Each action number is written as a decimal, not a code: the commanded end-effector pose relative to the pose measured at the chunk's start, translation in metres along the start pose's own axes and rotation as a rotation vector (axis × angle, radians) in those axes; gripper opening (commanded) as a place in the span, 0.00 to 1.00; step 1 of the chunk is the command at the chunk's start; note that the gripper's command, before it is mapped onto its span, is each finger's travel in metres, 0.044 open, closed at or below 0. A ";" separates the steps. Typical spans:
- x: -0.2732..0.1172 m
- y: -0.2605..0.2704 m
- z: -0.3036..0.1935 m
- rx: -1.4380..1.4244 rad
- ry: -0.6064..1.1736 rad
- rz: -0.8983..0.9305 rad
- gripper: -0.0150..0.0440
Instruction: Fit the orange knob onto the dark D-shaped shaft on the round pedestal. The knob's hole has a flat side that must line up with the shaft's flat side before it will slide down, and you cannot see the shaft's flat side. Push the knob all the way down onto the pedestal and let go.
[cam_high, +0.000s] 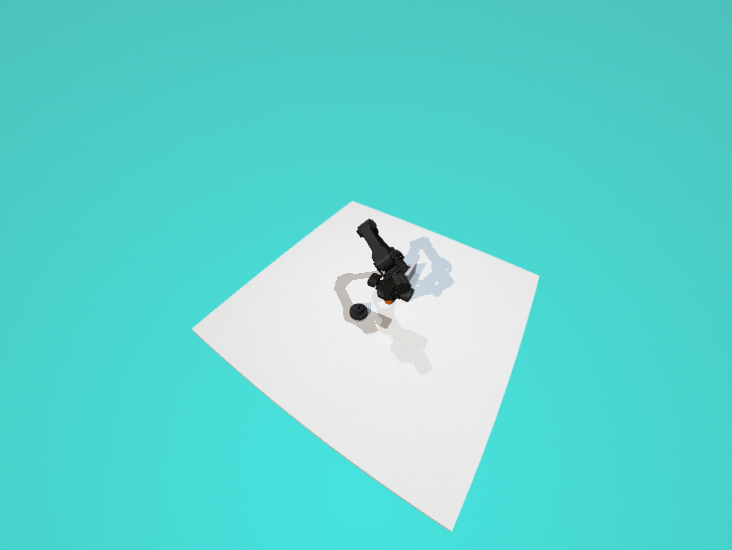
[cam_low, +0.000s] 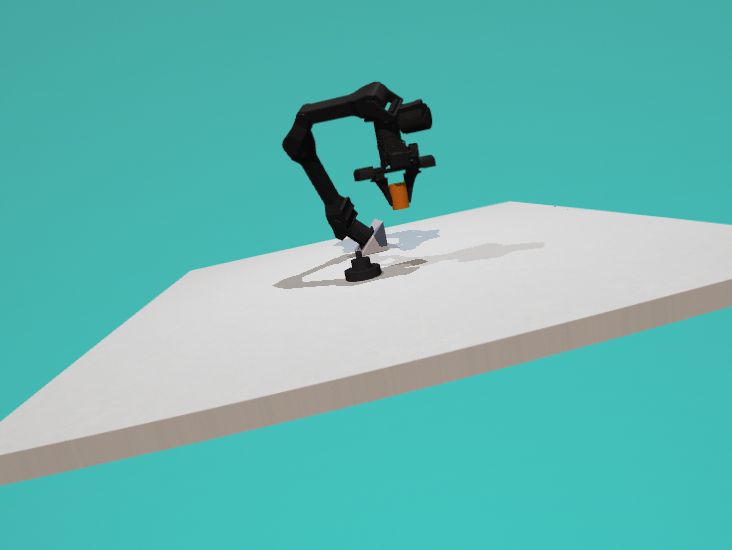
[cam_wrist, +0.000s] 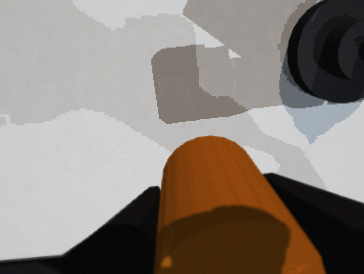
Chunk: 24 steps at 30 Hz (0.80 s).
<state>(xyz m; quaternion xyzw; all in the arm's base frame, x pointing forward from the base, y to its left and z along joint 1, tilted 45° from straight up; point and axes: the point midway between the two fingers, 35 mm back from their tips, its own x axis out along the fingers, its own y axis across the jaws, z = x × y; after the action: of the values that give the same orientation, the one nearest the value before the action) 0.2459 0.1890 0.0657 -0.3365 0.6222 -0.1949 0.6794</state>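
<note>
The gripper is clasping the stiff-looking orange knob mid-sides, the round pedestal sitting toward two o'clock in the wrist view.

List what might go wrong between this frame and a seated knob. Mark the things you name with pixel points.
The orange knob (cam_high: 388, 301) (cam_low: 400, 196) (cam_wrist: 215, 175) hangs in the gripper (cam_low: 400, 192) off to the side of the pedestal (cam_high: 358, 312) (cam_low: 362, 274) (cam_wrist: 320, 75), so it could come down beside the shaft.

The shaft's flat side can't be made out, so the knob may jam on top.

Pushing against a misaligned shaft might twist or slip the knob between the fingers.
</note>
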 end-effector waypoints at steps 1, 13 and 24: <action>0.000 -0.012 0.007 0.002 -0.013 0.010 0.25; 0.012 -0.045 0.022 0.000 -0.015 0.015 0.25; 0.024 -0.077 0.032 0.002 -0.017 0.013 0.25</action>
<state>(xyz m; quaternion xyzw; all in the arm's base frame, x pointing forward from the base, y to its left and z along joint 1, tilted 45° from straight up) 0.2889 0.1343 0.0960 -0.3307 0.6223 -0.1901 0.6836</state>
